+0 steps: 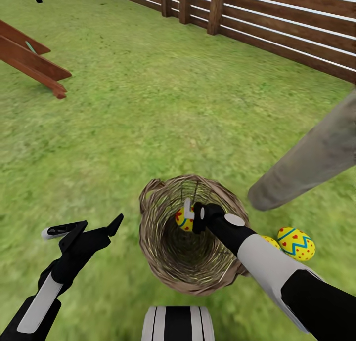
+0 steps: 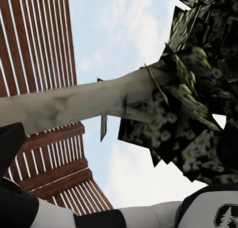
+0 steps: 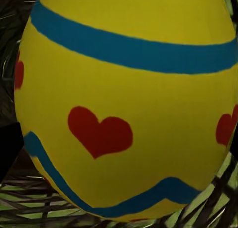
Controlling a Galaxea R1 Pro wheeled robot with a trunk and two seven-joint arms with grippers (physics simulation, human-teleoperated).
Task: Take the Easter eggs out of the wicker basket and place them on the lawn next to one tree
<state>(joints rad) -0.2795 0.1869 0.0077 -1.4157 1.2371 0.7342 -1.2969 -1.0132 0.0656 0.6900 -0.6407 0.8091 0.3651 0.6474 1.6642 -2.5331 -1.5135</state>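
Note:
The wicker basket stands on the lawn just in front of me. My right gripper reaches into it, shut on a yellow Easter egg with blue bands and red hearts; the same Easter egg sits very close in the right wrist view, with dark fingertips at its sides. Two more eggs lie on the grass right of the basket: one in full sight, the other half hidden behind my right arm. The tree's pale grey trunk rises just beyond them. My left gripper hovers open, left of the basket.
A brown slatted fence runs along the far right. A wooden play structure juts in at the far left. In the left wrist view the tree trunk, its dark leaves, the fence and sky appear.

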